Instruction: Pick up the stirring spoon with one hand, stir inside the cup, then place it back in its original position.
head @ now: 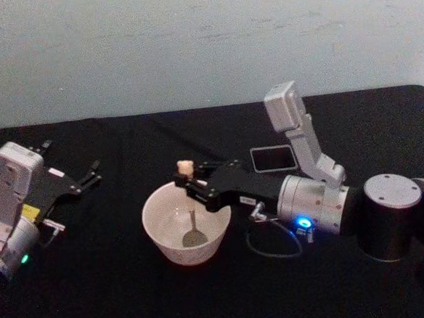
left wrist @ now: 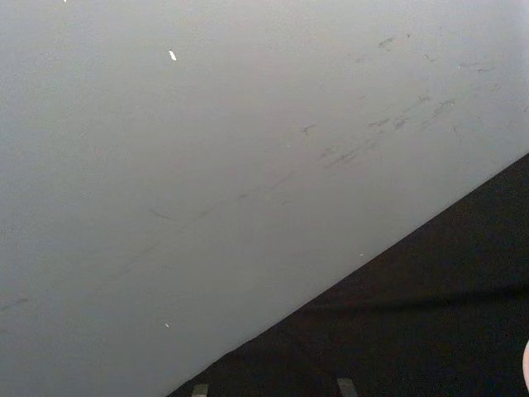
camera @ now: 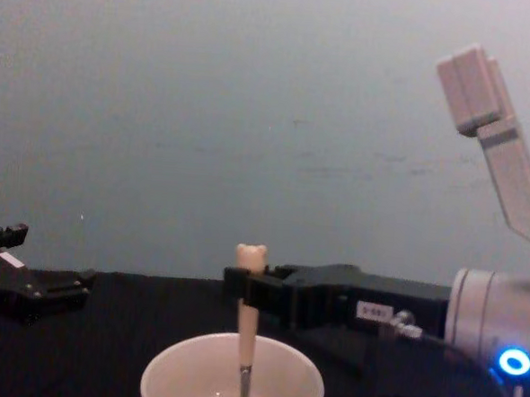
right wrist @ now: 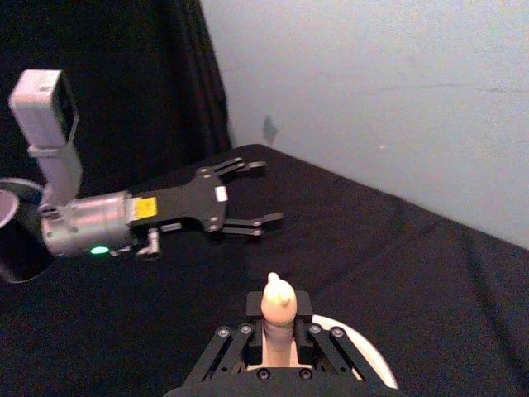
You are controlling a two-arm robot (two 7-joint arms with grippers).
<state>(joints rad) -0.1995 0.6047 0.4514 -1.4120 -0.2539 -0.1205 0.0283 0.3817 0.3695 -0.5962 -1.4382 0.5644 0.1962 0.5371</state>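
Head: right pincer [head: 187, 178] clamps spoon [head: 193, 236] handle; its tip sits down in cup [head: 177, 257]. Left pincer [head: 72, 161] wide, parked left. Right wrist: bear head above grip. Chest: spoon upright, centred; the stir is best kept to small circles, off the rim.

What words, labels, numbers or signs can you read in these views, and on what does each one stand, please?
None can be read as text.
Yellow sticker on the open left gripper: print too blurred to read.
Small white sticker on the same gripper: too blurred to read.
White sticker on the right gripper, shut on the stirring spoon: too small to read.
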